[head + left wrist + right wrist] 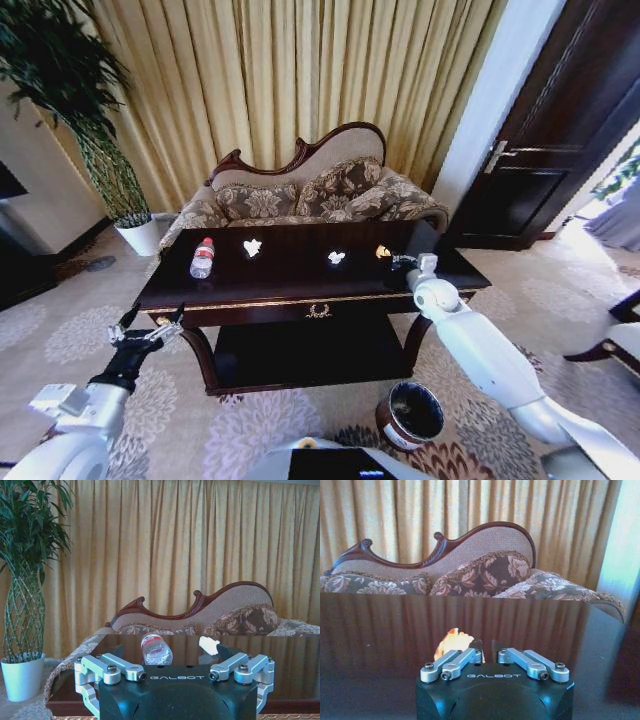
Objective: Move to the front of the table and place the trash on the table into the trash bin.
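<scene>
Right gripper (388,258) reaching over the table's right end, jaws nearly closed, holding nothing as far as I can judge.
Table (290,275) is carrying all the trash: bottle (202,258) at left, two paper wads (252,246) (336,257) mid-top, orange scrap (452,641) sitting just ahead of the right fingers. Bin (411,414) is standing on the floor near the front-right leg, apparently taking nothing yet. Left gripper (150,327) is hovering wide open, short of the left corner, gripping nothing.

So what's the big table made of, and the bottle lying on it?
The table looks like dark polished wood: its glossy top mirrors the curtains, and gold trim runs along the front. The bottle seems to be clear plastic with a red cap, since you can see through it.
</scene>
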Motion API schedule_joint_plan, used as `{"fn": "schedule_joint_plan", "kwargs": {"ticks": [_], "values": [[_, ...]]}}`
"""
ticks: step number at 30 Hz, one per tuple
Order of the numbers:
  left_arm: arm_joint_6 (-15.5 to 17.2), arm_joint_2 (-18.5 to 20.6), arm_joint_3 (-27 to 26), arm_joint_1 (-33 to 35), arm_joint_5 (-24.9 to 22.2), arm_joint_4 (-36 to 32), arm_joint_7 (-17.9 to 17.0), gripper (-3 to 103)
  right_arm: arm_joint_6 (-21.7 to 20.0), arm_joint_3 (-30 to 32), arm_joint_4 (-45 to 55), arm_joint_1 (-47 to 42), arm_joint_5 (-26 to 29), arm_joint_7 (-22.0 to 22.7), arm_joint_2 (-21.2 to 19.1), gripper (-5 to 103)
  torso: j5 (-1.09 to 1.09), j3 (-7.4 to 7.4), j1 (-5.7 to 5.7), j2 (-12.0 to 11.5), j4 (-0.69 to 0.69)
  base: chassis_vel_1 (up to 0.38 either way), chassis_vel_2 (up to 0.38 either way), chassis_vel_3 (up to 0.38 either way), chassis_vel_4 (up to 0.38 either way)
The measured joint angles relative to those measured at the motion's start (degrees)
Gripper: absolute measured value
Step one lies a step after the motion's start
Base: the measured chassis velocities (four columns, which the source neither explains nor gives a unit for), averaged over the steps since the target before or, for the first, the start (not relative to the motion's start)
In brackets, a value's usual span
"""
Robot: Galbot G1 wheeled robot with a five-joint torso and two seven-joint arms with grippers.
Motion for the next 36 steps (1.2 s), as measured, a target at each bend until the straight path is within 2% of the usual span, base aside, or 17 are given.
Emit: {"fn": "schedule_joint_plan", "kwargs": {"ticks": [3, 4, 6, 7, 9, 10, 12, 15, 17, 18, 19, 20, 22, 25, 36], "values": [[0.0, 0.0, 0.1, -0.1, 0.0, 0.1, 0.0, 100, -0.3, 0.0, 1.4, -0.9, 0.1, -1.0, -0.6, 24, 0.0, 0.0, 0.0, 0.0, 0.0, 0.0, 0.0, 0.0, 0.0], [0.0, 0.0, 0.1, -0.1, 0.0, 0.1, 0.0, 100, -0.3, 0.0, 1.4, -0.9, 0.1, -1.0, -0.6, 24, 0.0, 0.0, 0.0, 0.0, 0.0, 0.0, 0.0, 0.0, 0.0], [0.0, 0.1, 0.1, -0.1, 0.0, 0.1, 0.0, 100, -0.4, -0.2, 2.0, -1.5, 0.0, -1.4, -0.7, 34, 0.0, 0.0, 0.0, 0.0, -0.01, 0.0, 0.0, 0.0, 0.0], [0.0, 0.1, 0.1, -0.1, 0.0, 0.1, 0.0, 100, -0.4, -0.2, 2.0, -1.5, 0.0, -1.4, -0.7, 34, 0.0, 0.0, 0.0, 0.0, -0.01, 0.0, 0.0, 0.0, 0.0], [0.0, -0.1, 0.1, 0.1, 0.1, 0.1, 0.1, 100, -0.5, -0.6, 1.9, -1.3, 0.0, -1.2, -0.3, 45, 0.01, 0.0, 0.0, 0.0, 0.0, 0.0, 0.0, 0.0, 0.0], [0.0, -0.1, 0.1, 0.1, 0.1, 0.1, 0.1, 100, -0.5, -0.6, 1.9, -1.3, 0.0, -1.2, -0.3, 45, 0.01, 0.0, 0.0, 0.0, 0.0, 0.0, 0.0, 0.0, 0.0], [0.0, -0.2, 0.1, 0.2, 0.2, 0.1, 0.2, 100, -0.5, -1.2, 1.6, -0.6, 0.0, -1.1, -0.2, 56, 0.0, 0.0, 0.0, 0.0, 0.0, 0.0, 0.0, 0.0, 0.0], [0.0, -0.3, 0.1, 0.2, 0.2, 0.1, 0.2, 100, -0.6, -1.4, 1.4, -0.2, 0.0, -1.0, -0.1, 61, 0.0, 0.0, 0.0, 0.0, 0.0, 0.0, 0.0, 0.0, 0.0], [0.0, -0.4, 0.1, 0.3, 0.2, 0.0, 0.4, 100, -0.6, -1.9, 0.9, 0.8, 0.0, -0.6, 0.1, 72, 0.0, 0.0, 0.0, 0.0, 0.01, 0.0, 0.0, 0.0, 0.0], [0.0, -0.4, 0.1, 0.3, 0.2, 0.0, 0.4, 100, -0.6, -1.9, 0.9, 0.8, 0.0, -0.6, 0.1, 72, 0.0, 0.0, 0.0, 0.0, 0.01, 0.0, 0.0, 0.0, 0.0], [0.0, -0.5, 0.1, 0.3, 0.3, 0.0, 0.4, 100, -0.7, -2.0, 0.9, 1.1, 0.1, -0.4, 0.1, 78, 0.0, 0.0, 0.0, 0.0, 0.01, 0.0, 0.0, 0.0, 0.0], [0.0, -0.6, 0.1, 0.4, 0.4, 0.0, 0.5, 100, -0.9, -2.1, 0.9, 1.4, 0.4, -0.2, 0.1, 88, 0.0, 0.0, 0.0, 0.0, 0.0, 0.0, 0.0, 0.0, 0.0], [-0.1, -0.6, 0.1, 0.4, 0.4, 0.1, 0.5, 100, -1.0, -2.3, 1.0, 1.5, 0.5, 0.0, 0.1, 88, 0.0, 0.0, 0.0, 0.0, 0.0, 0.0, 0.0, 0.0, 0.0], [-0.2, -0.7, 0.5, 0.3, 0.7, 0.3, 0.6, 100, -1.1, -3.0, 1.0, 2.3, 0.7, 0.4, 0.6, 99, 0.0, 0.0, 0.0, 0.0, 0.0, 0.0, 0.0, 0.0, 0.0], [-0.2, -0.1, -1.0, 0.4, -0.1, 0.3, 0.6, 100, -1.4, -4.8, -2.8, 5.1, 1.0, 2.3, 4.1, 100, 0.0, 0.0, 0.0, 0.0, 0.0, 0.0, 0.0, 0.0, 0.0]]}}
